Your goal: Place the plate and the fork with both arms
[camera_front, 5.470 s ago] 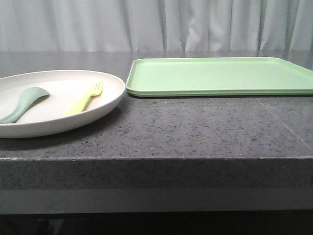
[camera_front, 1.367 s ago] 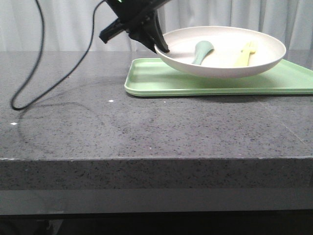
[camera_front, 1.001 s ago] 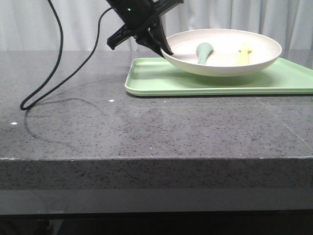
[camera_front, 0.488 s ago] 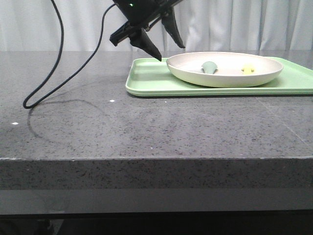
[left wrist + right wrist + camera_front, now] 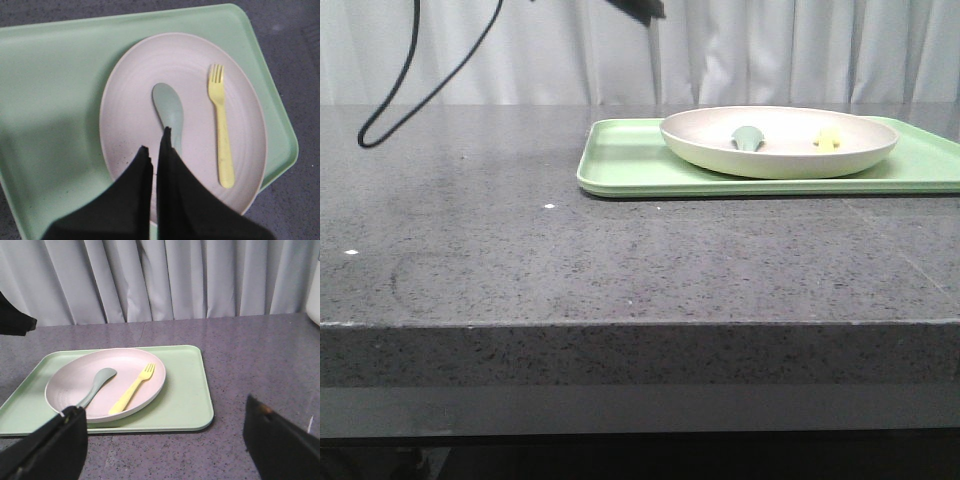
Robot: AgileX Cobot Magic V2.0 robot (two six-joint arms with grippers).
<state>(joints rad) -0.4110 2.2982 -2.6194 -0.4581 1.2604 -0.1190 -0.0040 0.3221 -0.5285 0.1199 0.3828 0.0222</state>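
On the green tray [image 5: 630,165] at the far right of the table [image 5: 620,260] we see the plate [image 5: 720,155] sitting flat, with the fork [image 5: 220,122] lying loose inside it next to a grey-green spoon [image 5: 169,111]. From the right wrist view the fork points its tines toward the curtain [image 5: 165,275] and lies nearer the tray's open side, the spoon on the other side of it.

We judge the plate step finished: the dish rests on the tray with nothing gripping it. Our left gripper [image 5: 154,150] hangs in the air to the left of the plate, its two dark fingers nearly together with only a thin slit between them and nothing held. In the front view only a scrap of that arm shows at the top edge, clear of the dish. Our right gripper [image 5: 165,440] waits well back from the tray, its fingers spread wide and empty.

What remains, as we read it, is the fork. The right arm would need to reach forward over the tray's near rim, drop into the shallow dish and pinch the slim handle across its width without nudging the spoon beside it. The fork lies flat against the plate, so the fingertips must come down low and square. The left arm should stay clear of that path.
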